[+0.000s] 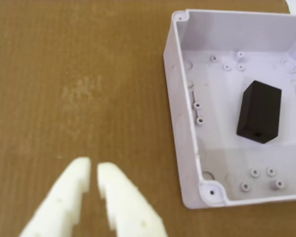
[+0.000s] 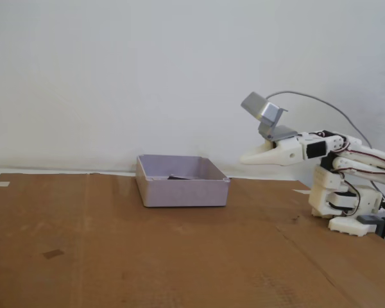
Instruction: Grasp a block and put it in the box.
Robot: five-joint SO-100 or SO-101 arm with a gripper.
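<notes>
The block (image 1: 259,112) lies inside the box (image 1: 183,118), flat on its floor and clear of the walls; in the fixed view only a dark sliver of it (image 2: 178,177) shows over the near rim (image 2: 183,192). The gripper (image 1: 94,170) hangs over bare cardboard (image 1: 64,74) beside the box, empty, its white fingers (image 1: 74,177) nearly together with only a thin slit between the tips. From where I stand the job looks done, so little can go wrong: I'd only worry that a low sweep of the arm (image 2: 346,168) toward the box could clip the wall and shove the light tray along the cardboard. I can read no brand, label or writing on anything here.
</notes>
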